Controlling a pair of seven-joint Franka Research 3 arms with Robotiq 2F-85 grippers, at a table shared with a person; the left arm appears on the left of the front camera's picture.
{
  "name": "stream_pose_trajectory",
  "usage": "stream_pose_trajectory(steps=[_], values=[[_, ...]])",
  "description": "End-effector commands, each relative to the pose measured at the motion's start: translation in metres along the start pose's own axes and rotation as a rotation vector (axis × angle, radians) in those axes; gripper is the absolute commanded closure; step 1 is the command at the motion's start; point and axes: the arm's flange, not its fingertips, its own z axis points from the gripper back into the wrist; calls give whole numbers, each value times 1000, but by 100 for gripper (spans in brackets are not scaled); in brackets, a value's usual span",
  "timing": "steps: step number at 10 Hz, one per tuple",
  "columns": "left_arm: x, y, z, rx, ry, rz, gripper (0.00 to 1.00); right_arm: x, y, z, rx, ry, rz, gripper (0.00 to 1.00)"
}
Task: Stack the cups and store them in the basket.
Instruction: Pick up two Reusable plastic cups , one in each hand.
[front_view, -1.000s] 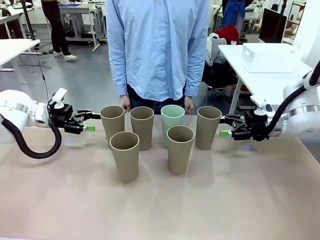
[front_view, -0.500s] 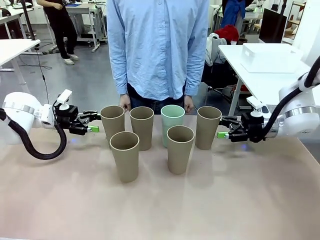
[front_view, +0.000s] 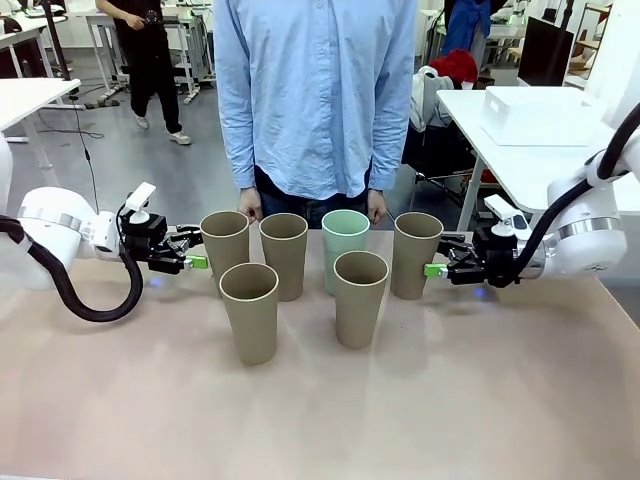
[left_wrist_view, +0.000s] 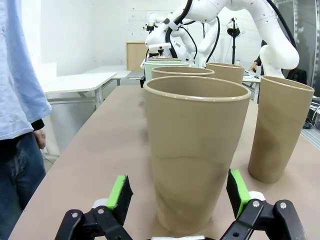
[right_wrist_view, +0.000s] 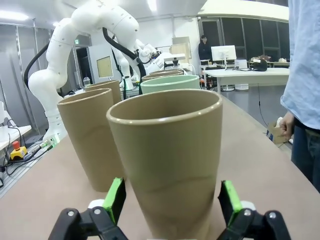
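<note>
As both arms are closing in from the sides, each spread end effector is reaching an outer cup.
Since a second ago the left end effector (front_view: 195, 247) is sliding inward to the far-left tan cup (front_view: 225, 245) and the right end effector (front_view: 440, 254) to the far-right tan cup (front_view: 416, 255). Wrist views: green pads are flanking each cup, jaws standing wide, nothing pinched yet. Reading: approach nearly done, first double grasp coming, no stacking begun. Count: six cups, all standing upright and separate on the surface (front_view: 500, 400). Five are tan and one is a mint cup (front_view: 345, 240). Four are lining the far row, with a second tan cup (front_view: 284, 255) beside the mint; two near tan cups (front_view: 249, 312) (front_view: 360, 298) are sitting in front. The person's hands (front_view: 250, 205) are hanging just behind the row.
</note>
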Motion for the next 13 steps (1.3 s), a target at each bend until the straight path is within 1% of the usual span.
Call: stream_pose_trajectory(steps=[1,3,5,9,11,13], values=[[1,1,-9,-1,-10,-13,0,1,-8,-12,-11,-13,-4,0],[2,1,-15,-28,-22,-5,0,0,-9,-18,-9,-8,-19,0],[3,0,-25,-16,-23,-17,0,-1,-10,-26,-13,-10,-34,0],[-2,1,-39,-16,-31,1,0,-3,-10,-40,-4,-6,-47,0],[-1,-2,-46,-31,-35,5,0,-3,-9,-42,-2,0,-53,0],[-2,-2,-54,-42,-62,21,0,-3,-5,-42,1,-1,-55,0]])
